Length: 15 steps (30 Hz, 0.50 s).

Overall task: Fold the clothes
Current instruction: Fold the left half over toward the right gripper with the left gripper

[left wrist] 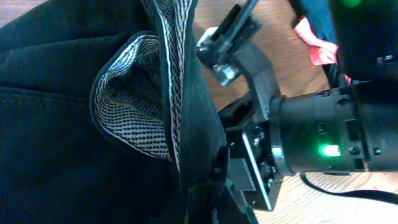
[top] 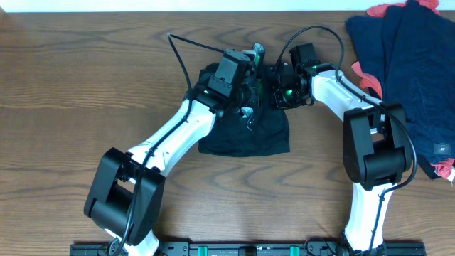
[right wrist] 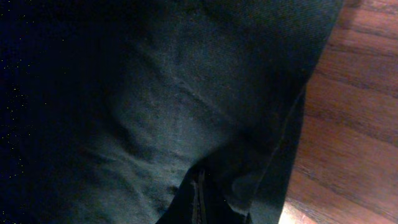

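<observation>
Wooden table [top: 71,85]. Left gripper [top: 250,99] is raised over the upper edge of the black shorts [top: 249,135], which lie bunched at table centre. In its wrist view the cloth crowds the lens, whitish-grey waistband lining [left wrist: 134,106] turned outward; fingers hidden, so opening and hold cannot be told. Right gripper [top: 274,89] just beside it, pressed into the same cloth; its wrist view shows dark fabric and bare table at right, hold unclear. Far right: heap of dark blue and red garments [top: 409,64], well apart.
</observation>
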Available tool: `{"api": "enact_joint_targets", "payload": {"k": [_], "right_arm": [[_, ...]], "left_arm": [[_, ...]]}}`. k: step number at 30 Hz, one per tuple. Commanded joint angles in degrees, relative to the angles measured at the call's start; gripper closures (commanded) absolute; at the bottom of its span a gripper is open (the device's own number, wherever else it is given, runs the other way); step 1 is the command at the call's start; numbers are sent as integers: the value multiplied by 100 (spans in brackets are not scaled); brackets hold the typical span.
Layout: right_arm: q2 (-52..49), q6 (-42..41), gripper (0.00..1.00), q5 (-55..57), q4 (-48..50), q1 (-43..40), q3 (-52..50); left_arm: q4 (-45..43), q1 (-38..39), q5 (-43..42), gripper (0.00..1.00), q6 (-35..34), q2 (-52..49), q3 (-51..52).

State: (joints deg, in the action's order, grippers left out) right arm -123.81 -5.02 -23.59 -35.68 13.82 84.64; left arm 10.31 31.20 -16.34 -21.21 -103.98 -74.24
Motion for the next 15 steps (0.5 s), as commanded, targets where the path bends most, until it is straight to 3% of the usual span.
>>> {"api": "enact_joint_targets", "payload": {"k": [1, 2, 5, 8, 15], "right_arm": [[-105, -52, 99, 109, -76, -4, -184], [-105, -52, 99, 107, -76, -4, -184], [-105, -55, 99, 107, -74, -4, -184], [-87, -275, 99, 105, -48, -28, -181], [542, -590, 90, -291, -55, -380, -68]], "left_arm": [[-79, 26, -55, 92, -57, -24, -155], [-79, 26, -57, 83, -57, -24, -153], [-114, 28, -59, 44, -57, -24, -155], [-166, 17, -57, 21, -52, -20, -155], [-81, -328, -61, 16, -52, 125, -155]]}}
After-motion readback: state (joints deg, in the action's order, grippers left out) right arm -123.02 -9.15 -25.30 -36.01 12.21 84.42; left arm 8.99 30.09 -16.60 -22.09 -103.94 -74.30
